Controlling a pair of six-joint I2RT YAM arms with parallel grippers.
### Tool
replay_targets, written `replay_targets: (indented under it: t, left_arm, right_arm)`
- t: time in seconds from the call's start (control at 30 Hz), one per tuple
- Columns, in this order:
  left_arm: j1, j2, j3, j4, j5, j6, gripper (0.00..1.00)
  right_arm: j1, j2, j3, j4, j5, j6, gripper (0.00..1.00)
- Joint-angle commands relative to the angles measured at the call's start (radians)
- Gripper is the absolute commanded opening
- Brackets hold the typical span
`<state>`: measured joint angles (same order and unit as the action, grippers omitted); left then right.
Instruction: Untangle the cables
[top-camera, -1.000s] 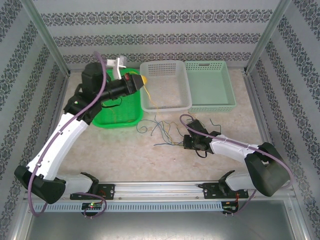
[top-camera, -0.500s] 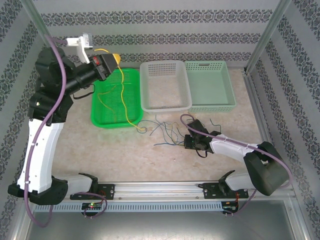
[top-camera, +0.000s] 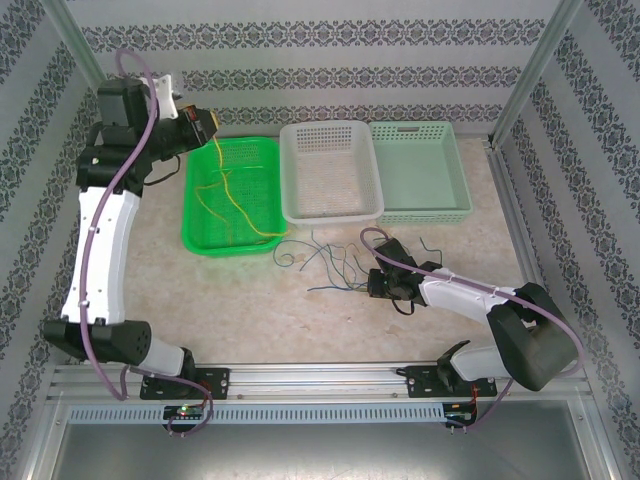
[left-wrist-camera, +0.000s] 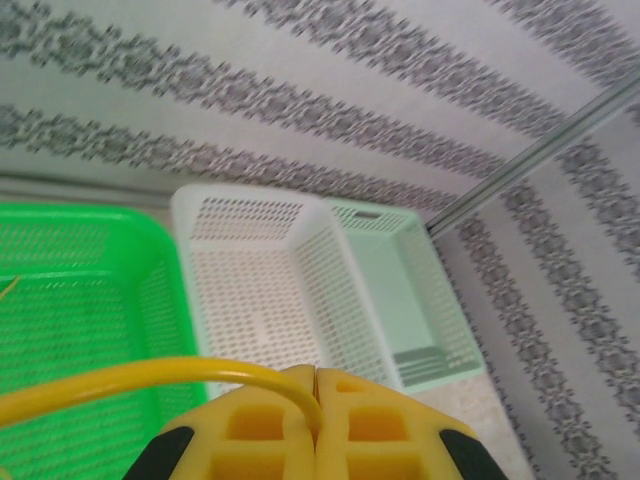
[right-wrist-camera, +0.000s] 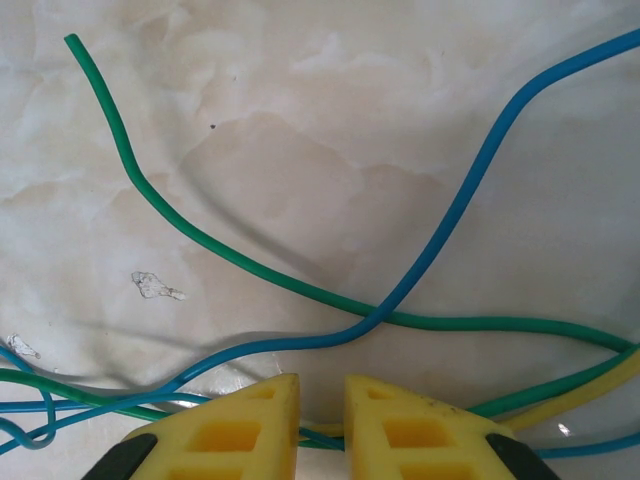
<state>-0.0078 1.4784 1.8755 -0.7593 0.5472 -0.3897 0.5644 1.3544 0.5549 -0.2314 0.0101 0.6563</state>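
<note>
The left gripper (top-camera: 208, 122) is clenched on the yellow cable (top-camera: 238, 203), raised high over the far-left corner of the green basket (top-camera: 195, 215). The left wrist view shows the strand pinched between its pads (left-wrist-camera: 317, 400). From there the cable hangs down and runs toward the near right across the basket. Its low end reaches the rim at the basket's near-right corner, at the left edge of the tangle of cables (top-camera: 325, 262). Whether that end is free of the other strands is too fine to tell. The right gripper (top-camera: 372, 285) sits low on the tangle's right side, so it is the nearer arm to the knot. Its jaws stand slightly apart (right-wrist-camera: 322, 395); strands pass under the tips, and I cannot tell whether any is pinned. Just ahead of it a green cable (right-wrist-camera: 200, 240) and a blue cable (right-wrist-camera: 470, 180) cross each other, both lying roughly left to right across its view. The coming move likely lets the yellow cable drop into the green basket. There is open room on the left and near side of the table. The white basket (top-camera: 330, 130) and mint tray (top-camera: 420, 128) close off the far side.
</note>
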Motion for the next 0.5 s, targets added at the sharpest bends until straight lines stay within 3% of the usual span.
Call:
replay_targets:
  t: [0.0,0.17,0.47]
  left_arm:
    - [0.023,0.016,0.004,-0.040,0.008,0.081,0.00]
    - [0.040,0.090,0.013,-0.063,-0.032,0.139,0.00]
    - [0.042,0.191,-0.065,-0.096,0.020,0.162,0.00]
  right_arm:
    - [-0.011,0.020,0.018,-0.047,0.004,-0.004,0.21]
    - [-0.011,0.032,0.029,-0.048,0.001,-0.007,0.21]
    - [-0.011,0.025,0.038,-0.054,0.003,-0.012,0.21]
